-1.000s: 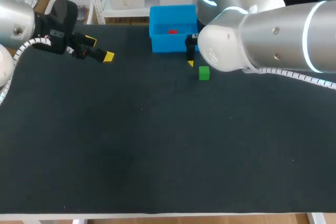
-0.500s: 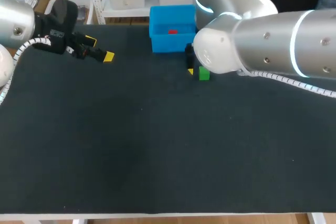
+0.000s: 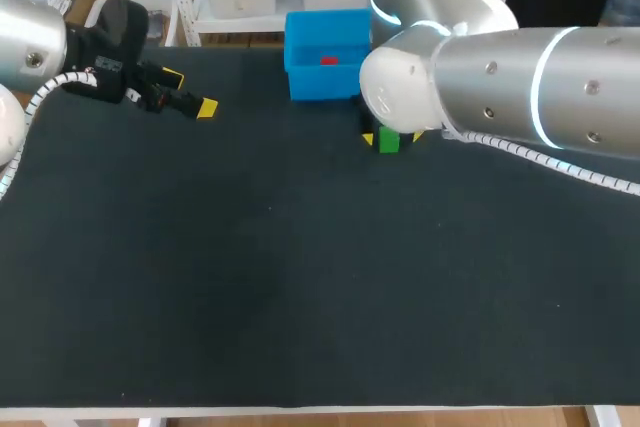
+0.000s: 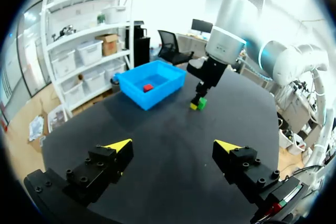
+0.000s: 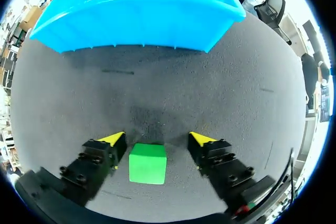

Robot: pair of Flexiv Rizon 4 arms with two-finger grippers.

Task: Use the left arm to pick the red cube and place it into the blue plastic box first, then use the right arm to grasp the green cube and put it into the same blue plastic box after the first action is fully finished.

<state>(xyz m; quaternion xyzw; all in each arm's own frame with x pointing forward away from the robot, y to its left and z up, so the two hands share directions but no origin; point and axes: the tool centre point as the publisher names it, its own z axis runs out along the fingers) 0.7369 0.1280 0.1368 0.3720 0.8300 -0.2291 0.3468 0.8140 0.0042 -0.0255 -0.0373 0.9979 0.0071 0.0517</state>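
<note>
Cubes: two. One red cube (image 3: pixel 328 60), one green cube (image 3: pixel 389 141).

Boxes: one blue plastic box (image 3: pixel 325 82).

Arms: two. One left arm (image 3: pixel 30 47), one right arm (image 3: pixel 520 87).

Grippers: two, one per arm. Left gripper (image 3: pixel 190 93), right gripper (image 5: pixel 157 138).

Fingers: four in all, two on each gripper. Each wrist view shows its own pair, and every finger carries one yellow tip, so four yellow tips are counted.

Tables: one black-topped table (image 3: pixel 300 297).

Tally of loose items on the table: three, namely two cubes and one box.
</note>
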